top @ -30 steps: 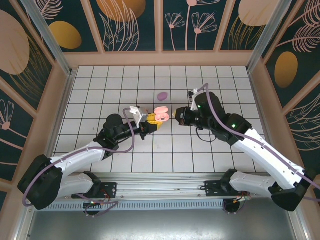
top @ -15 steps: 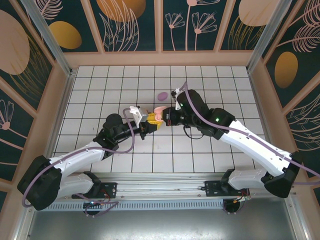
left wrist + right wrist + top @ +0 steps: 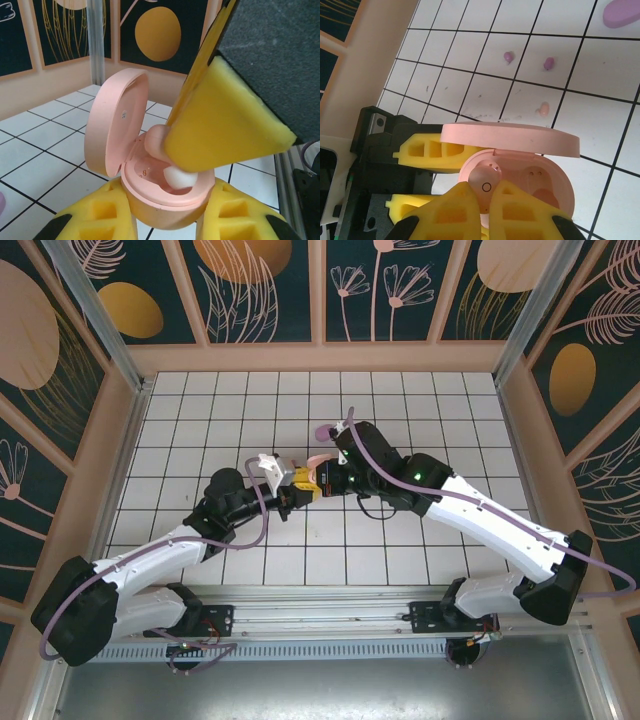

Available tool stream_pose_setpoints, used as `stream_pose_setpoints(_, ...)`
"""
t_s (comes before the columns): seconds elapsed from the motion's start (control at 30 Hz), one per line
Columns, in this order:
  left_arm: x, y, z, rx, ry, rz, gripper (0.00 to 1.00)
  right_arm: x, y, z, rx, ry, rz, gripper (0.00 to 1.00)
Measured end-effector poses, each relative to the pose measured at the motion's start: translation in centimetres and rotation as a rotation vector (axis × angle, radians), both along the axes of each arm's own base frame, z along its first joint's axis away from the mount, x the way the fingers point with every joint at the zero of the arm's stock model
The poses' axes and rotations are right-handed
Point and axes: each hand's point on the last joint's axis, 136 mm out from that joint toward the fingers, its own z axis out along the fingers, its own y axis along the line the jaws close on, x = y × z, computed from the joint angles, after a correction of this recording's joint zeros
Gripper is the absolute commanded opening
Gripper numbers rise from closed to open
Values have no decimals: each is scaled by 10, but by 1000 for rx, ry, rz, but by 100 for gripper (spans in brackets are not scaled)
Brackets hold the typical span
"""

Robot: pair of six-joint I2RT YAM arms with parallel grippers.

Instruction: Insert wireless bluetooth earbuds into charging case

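**Right gripper at the open case, earbud pinched**

Around: a purple oval lump lies on the tiled table, on the far-edge side of the case and clear of both arms. Three loose earbuds, two purple and one pink, lie on the tiles between that lump and the lid. The lid stands open.

Mid-table, the left gripper clamps the pink case by its base. The right gripper is closed on a pink earbud, fingertips right at one of the case's wells.
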Motion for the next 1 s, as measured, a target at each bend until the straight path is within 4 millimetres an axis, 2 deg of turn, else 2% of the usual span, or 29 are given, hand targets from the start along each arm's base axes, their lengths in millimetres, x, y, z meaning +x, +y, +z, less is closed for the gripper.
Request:
stream_pose_setpoints(0.3, 0, 2, 2, -1, -2, 10, 2, 0, 0, 1, -11, -12, 8, 6)
stream_pose_setpoints(0.6, 0, 3, -6, 24, 28, 14, 1, 1, 5, -8, -42, -2, 16, 7)
stream_pose_setpoints(1.0, 0, 3, -9, 30, 35, 16, 2, 1, 7, -11, -48, 4, 18, 13)
